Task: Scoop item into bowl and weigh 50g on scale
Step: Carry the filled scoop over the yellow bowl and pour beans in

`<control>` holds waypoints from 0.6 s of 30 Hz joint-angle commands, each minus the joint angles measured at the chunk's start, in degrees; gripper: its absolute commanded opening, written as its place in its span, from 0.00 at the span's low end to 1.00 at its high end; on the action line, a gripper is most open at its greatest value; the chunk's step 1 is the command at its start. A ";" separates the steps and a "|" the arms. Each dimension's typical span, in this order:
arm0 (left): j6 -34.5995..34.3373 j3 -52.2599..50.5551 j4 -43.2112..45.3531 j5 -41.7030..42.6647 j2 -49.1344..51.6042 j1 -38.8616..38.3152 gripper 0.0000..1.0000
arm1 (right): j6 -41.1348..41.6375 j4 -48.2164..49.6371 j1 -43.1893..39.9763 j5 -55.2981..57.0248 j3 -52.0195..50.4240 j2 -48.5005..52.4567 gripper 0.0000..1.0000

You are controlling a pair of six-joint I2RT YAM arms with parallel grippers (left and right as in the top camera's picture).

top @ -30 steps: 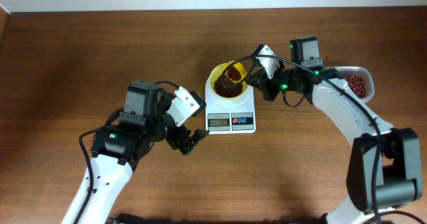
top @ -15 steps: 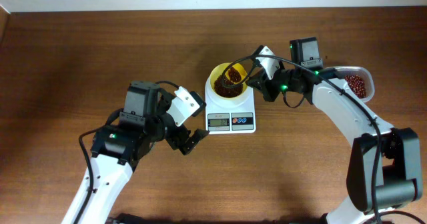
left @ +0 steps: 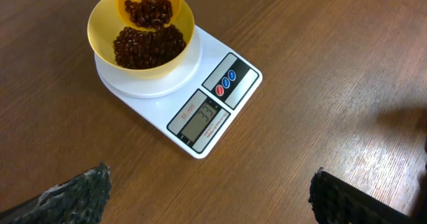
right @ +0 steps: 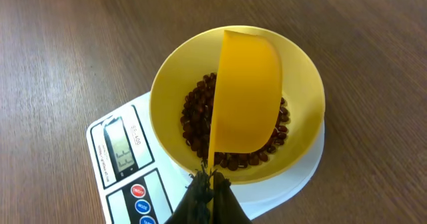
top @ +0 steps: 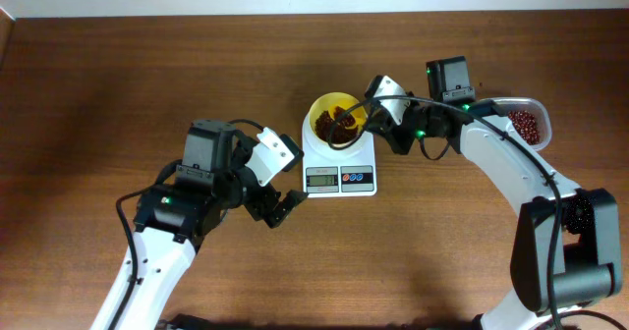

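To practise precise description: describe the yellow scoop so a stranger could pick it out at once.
Find the white scale at the middle of the table; a pale yellow bowl of red-brown beans sits on it. The scoop is the deeper orange-yellow shell tilted over that bowl, gripped by the right end effector. Unlike the round bowl, it is narrower and held off the scale.

Brown wooden table (top: 147, 75) — white scale (top: 339, 168), clear tub (top: 543, 117)

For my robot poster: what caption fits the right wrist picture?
Right claw holds a yellow scoop tilted over beans in the bowl on the scale.
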 commanded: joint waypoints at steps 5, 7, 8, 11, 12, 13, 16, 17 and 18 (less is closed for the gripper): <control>-0.55 -0.50 0.09 1.01 0.13 0.17 0.99 | -12.24 0.09 0.63 0.02 -0.20 0.72 0.04; -0.55 -0.50 0.09 1.01 0.13 0.17 0.99 | -14.14 0.28 0.63 0.04 -0.20 0.72 0.04; -0.55 -0.50 0.09 1.01 0.13 0.17 0.99 | -14.14 0.42 0.63 0.04 -0.20 0.72 0.04; -0.55 -0.50 0.09 1.01 0.13 0.17 0.99 | -17.11 0.44 0.63 0.04 -0.20 0.72 0.04; -0.52 -0.50 0.07 1.01 0.13 0.17 0.99 | -19.12 0.55 0.63 0.04 -0.20 0.72 0.04; -0.55 -0.50 0.09 1.01 0.13 0.17 0.99 | -20.70 0.90 0.63 0.04 -0.20 0.72 0.04; -0.55 -0.50 0.09 1.01 0.13 0.17 0.99 | -21.53 3.63 0.63 0.07 -0.20 0.72 0.04; -0.52 -0.50 0.09 1.01 0.13 0.17 0.99 | -21.62 4.63 0.63 0.07 -0.20 0.72 0.04; -0.55 -0.50 0.07 1.01 0.13 0.17 0.99 | -21.62 5.84 0.63 0.07 -0.20 0.72 0.04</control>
